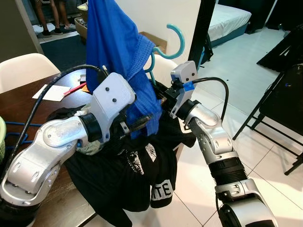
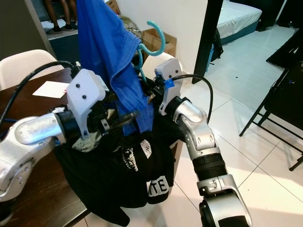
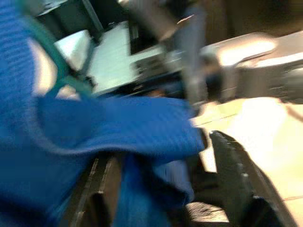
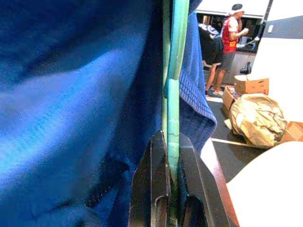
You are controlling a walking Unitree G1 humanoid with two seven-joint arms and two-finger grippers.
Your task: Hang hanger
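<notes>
Above the dark table (image 1: 19,101), the right gripper (image 4: 173,142) pinches the slim teal plastic hanger (image 4: 174,71); ribbed blue cloth (image 1: 113,42) drapes it. The left gripper (image 3: 161,189) spreads wide around the cloth's hem.

Both arms raised inward; right tool (image 4: 173,156) clamped tight, left tool (image 3: 165,189) spread.

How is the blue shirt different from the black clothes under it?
The blue shirt is bright blue and plain; the black clothes are dark with white print. The blue shirt hangs high on a teal hanger pinched by the right gripper; the black clothes lie heaped over the table edge. Both are soft cloth.
</notes>
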